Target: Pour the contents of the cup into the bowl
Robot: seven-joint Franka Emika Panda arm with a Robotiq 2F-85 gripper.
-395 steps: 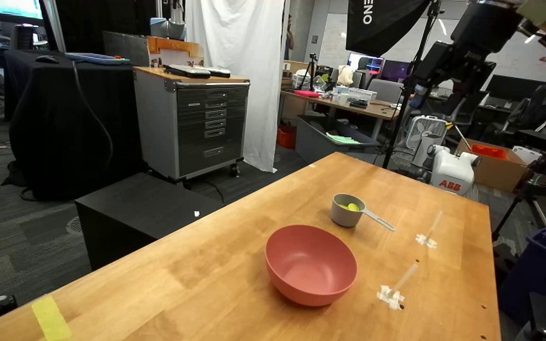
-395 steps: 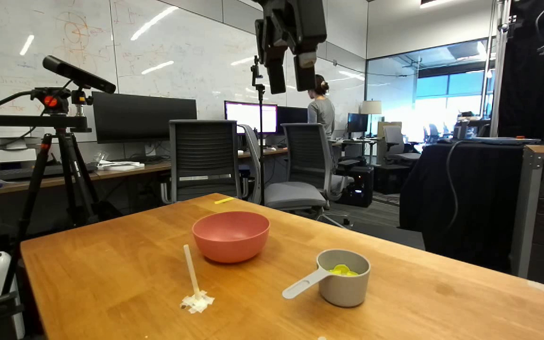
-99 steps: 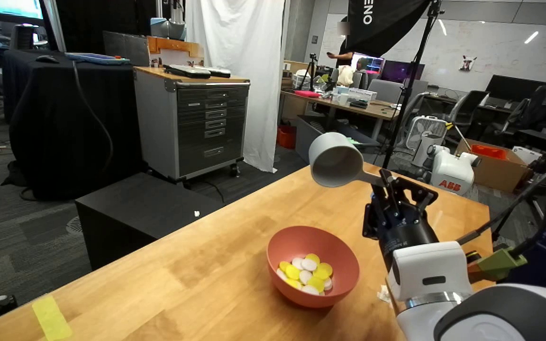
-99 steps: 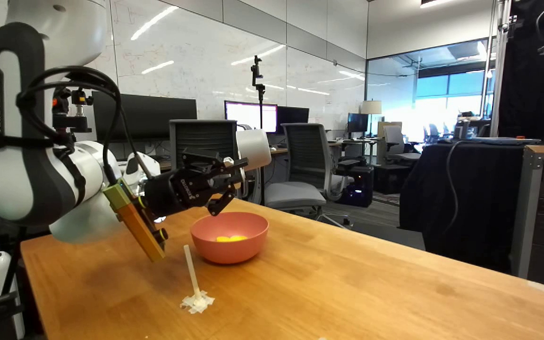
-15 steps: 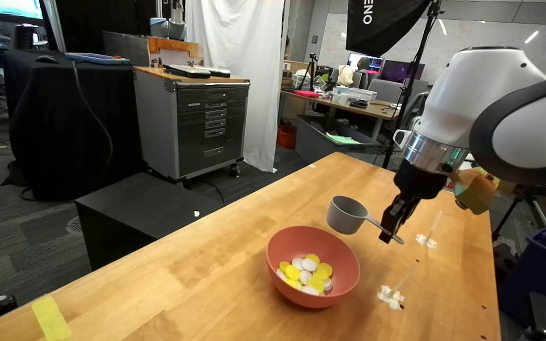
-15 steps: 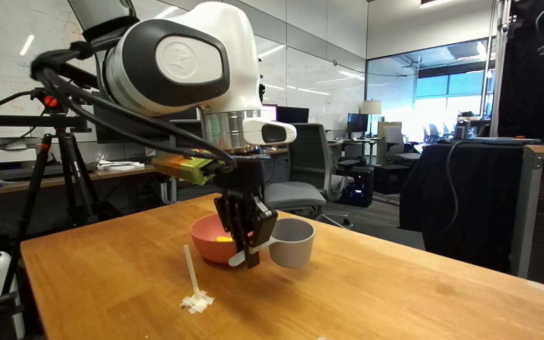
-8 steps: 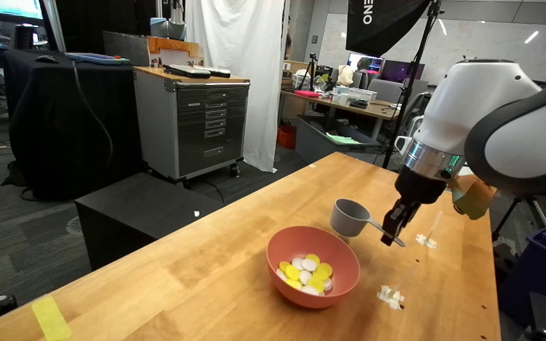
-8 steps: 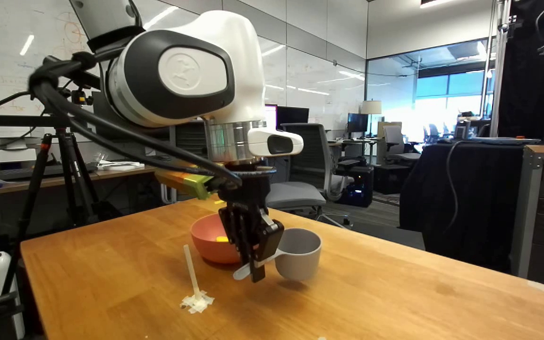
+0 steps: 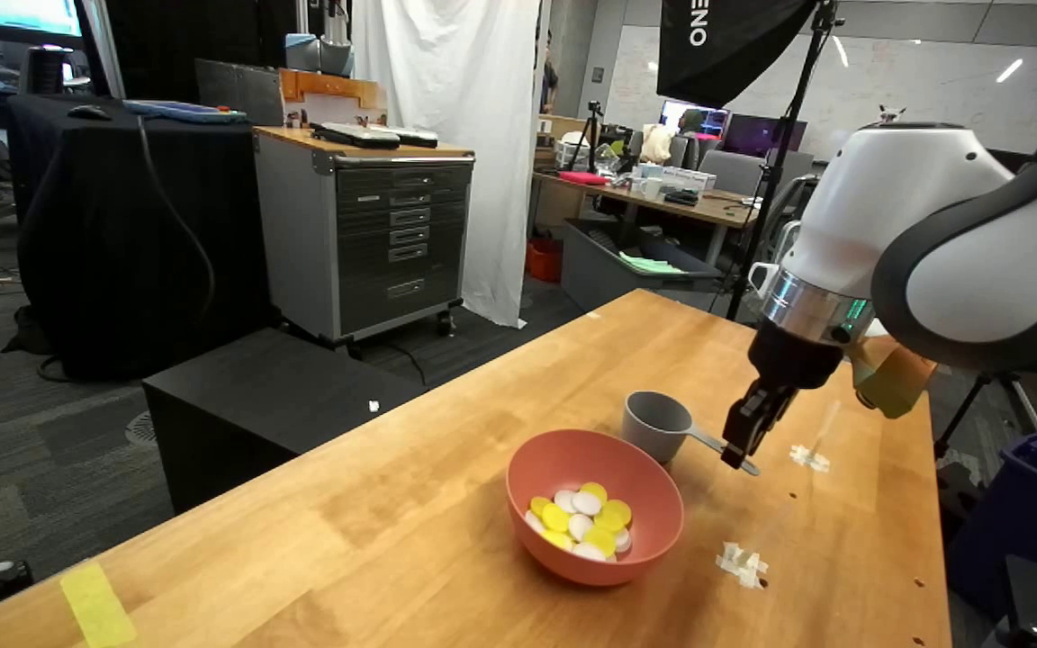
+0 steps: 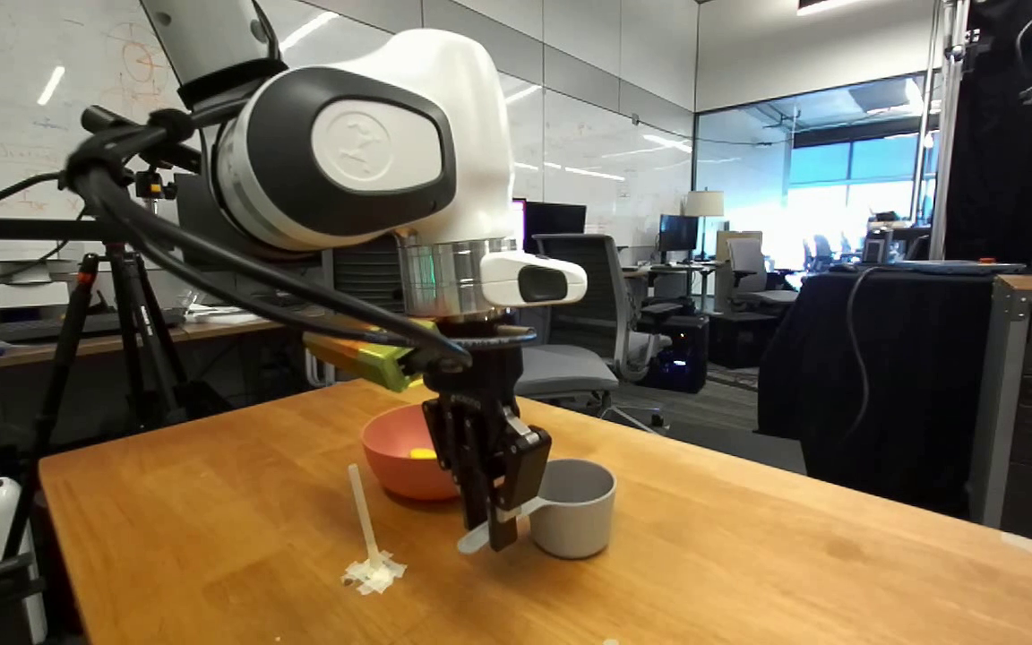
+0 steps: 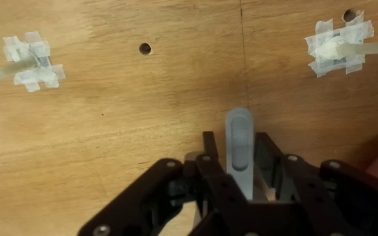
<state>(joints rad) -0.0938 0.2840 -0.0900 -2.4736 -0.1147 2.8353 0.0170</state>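
- Your discs (image 9: pixel 580 526), yellow and white, lie low in the bowl (image 9: pixel 572 459), where its wall keeps them gathered.
- The cup (image 10: pixel 572 528) stands upright near the bowl and looks to be down on the table (image 9: pixel 374 540), though you can't see its whole base. No disc shows in what you can see of its inside, so the pour seems done and letting go of the handle is likely your step in hand.
- You have the gripper (image 11: pixel 234 134) astride the handle (image 11: pixel 240 147), its fingers (image 11: pixel 209 144) apart: in the wrist view, table shows between one of them and the handle. Whether the other touches, you can't tell.
- Working from the handle probably keeps the fingers clear of the cup's mouth and off the bowl.
- Your arm (image 10: pixel 373 143) reaches out over the table and bends downward, so the gripper points nearly straight down, tips low.
- Straight up looks your safest way out; sideways could drag the handle or brush the taped sticks (image 11: pixel 369 49).
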